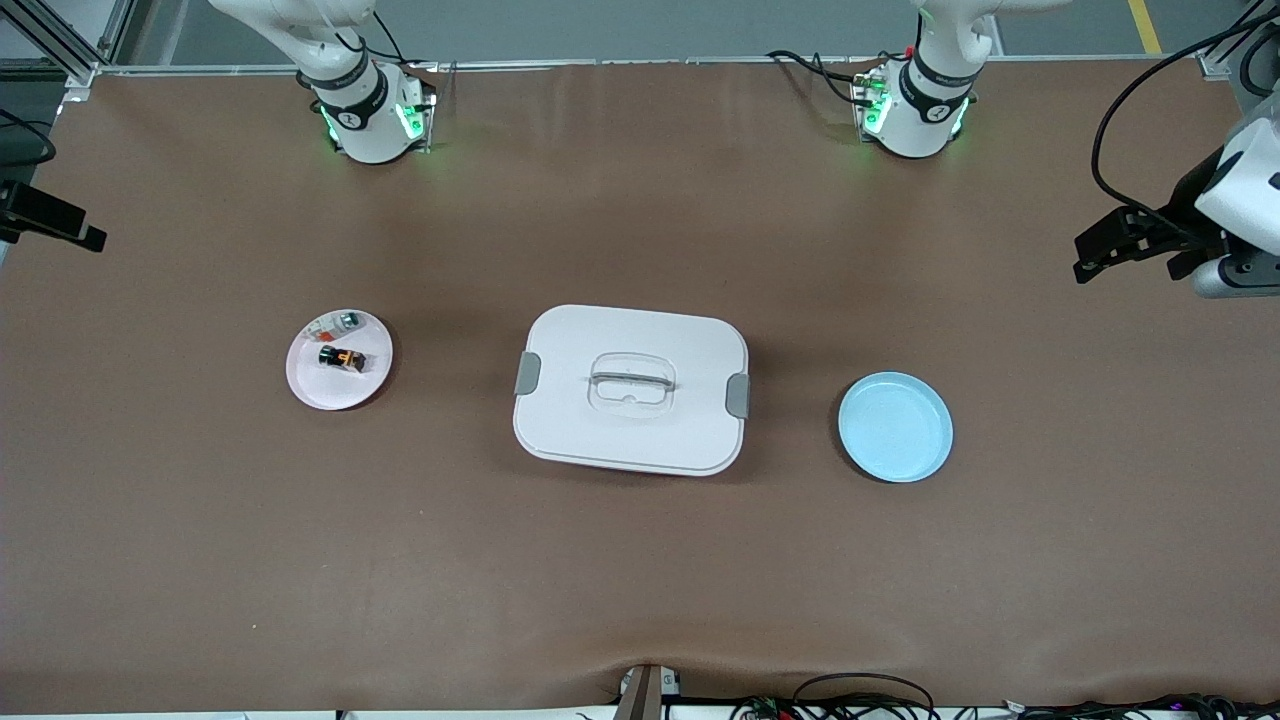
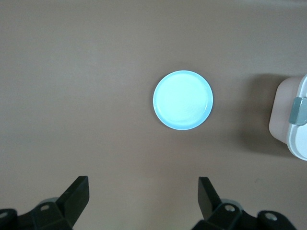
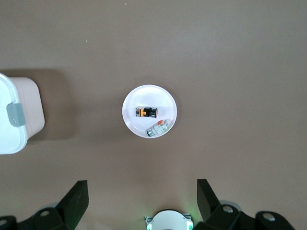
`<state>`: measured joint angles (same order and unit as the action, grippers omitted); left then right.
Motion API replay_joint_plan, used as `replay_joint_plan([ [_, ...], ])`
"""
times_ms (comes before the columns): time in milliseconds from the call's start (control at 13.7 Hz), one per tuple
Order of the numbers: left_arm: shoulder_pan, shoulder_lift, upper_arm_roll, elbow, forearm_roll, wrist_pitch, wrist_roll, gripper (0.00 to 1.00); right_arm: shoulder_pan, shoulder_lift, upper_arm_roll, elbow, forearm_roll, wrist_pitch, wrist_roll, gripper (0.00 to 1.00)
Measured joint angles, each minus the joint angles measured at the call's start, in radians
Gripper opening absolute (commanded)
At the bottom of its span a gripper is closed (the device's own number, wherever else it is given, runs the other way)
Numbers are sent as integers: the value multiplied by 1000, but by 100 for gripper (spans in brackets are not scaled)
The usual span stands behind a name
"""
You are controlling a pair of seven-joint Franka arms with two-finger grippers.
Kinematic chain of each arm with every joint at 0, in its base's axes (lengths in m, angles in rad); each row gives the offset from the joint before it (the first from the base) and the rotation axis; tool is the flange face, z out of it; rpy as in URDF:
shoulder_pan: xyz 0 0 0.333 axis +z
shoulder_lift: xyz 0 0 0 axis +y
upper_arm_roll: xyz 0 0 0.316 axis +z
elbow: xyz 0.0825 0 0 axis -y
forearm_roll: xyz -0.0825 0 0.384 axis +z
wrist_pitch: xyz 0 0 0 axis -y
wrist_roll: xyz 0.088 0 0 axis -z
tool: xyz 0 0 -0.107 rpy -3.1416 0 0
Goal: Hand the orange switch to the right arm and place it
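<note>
- Orange switch (image 1: 341,358): lies on the pink plate (image 1: 310,385), toward the right arm's end of the surface; long axis flat on the plate, running roughly along the table's length.
- Small whitish part (image 1: 334,323): same plate, just beside the switch, farther from the front camera.
- Right gripper (image 3: 142,199): jaws spread wide, empty, hanging high above the pink plate; the switch lies well below, roughly centred under the gap.
- Left gripper (image 2: 144,199): jaws spread wide, empty, high above the blue plate (image 1: 895,427) at the left arm's end.
- White lidded box (image 1: 630,388): between the two plates.
- Judgement: the right arm is far nearer the switch, though the task words the handover toward it.
</note>
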<state>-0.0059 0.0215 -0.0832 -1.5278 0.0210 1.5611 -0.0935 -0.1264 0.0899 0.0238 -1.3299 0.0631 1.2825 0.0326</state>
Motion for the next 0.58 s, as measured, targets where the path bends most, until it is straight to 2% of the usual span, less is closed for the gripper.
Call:
replay_joint_plan([
  [585, -1, 0, 0, 0, -5, 0, 6, 100, 20, -10, 6, -43, 0, 2, -25, 100],
])
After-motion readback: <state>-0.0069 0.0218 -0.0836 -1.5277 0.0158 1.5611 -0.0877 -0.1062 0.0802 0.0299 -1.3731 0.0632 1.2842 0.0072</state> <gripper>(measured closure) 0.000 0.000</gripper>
